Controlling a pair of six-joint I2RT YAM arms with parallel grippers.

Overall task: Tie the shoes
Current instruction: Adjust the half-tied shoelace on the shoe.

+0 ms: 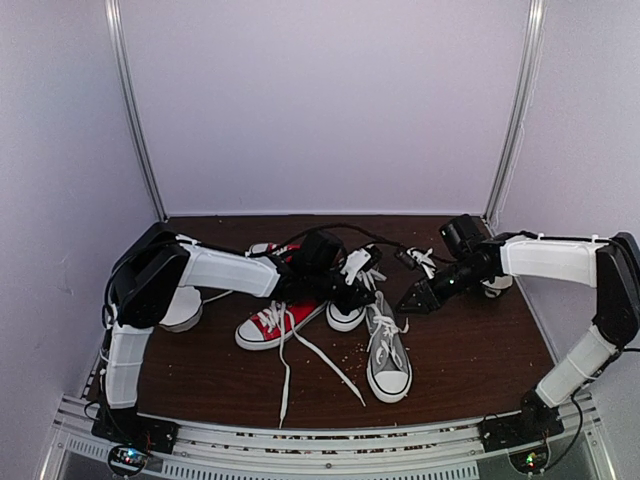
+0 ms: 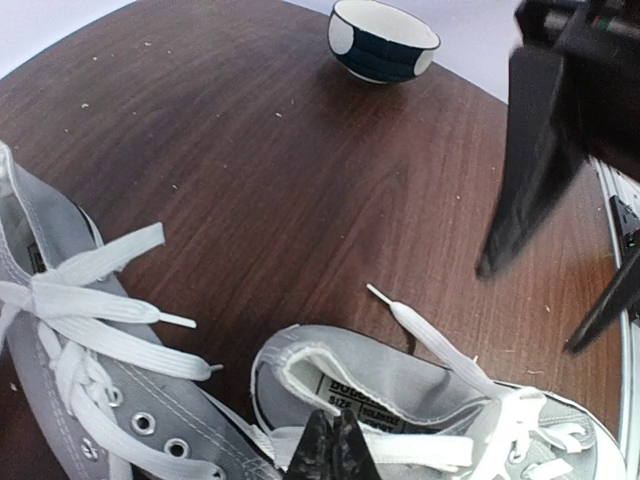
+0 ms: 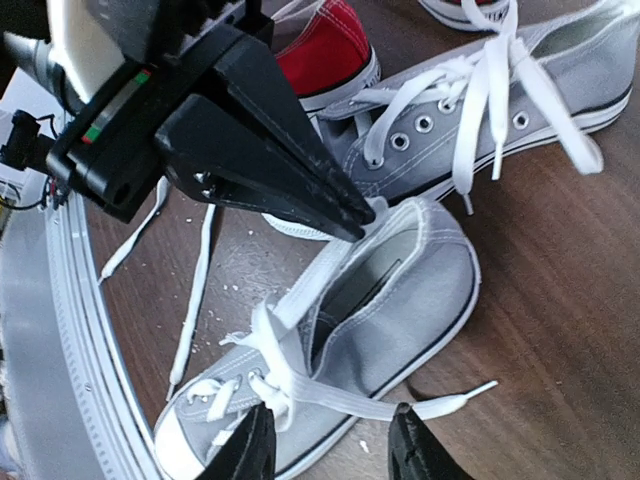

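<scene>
- Underneath, a dark wooden table [image 1: 470, 350], speckled with crumbs, sits inside pale walls [image 1: 320, 100] with metal corner posts [image 1: 135, 110].
- Left of centre lies a red sneaker [image 1: 272, 325], its loose laces [image 1: 285, 370] trailing toward the near edge.
- One grey shoe [image 1: 347, 312] sits just beside it.
- Over the second grey shoe [image 1: 388, 358], at its heel, the left gripper [image 3: 355, 212] is pressed together on its white lace [image 3: 310, 290].
- Just right, the right gripper [image 3: 330, 450] hangs spread; a patterned bowl [image 2: 383, 40] stands behind.

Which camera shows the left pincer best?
Right wrist: the left pincer shows whole, side-on, shut on the white lace of a grey shoe. Left wrist catches only its tips at the bottom edge; the top view shows it small, from above.
</scene>
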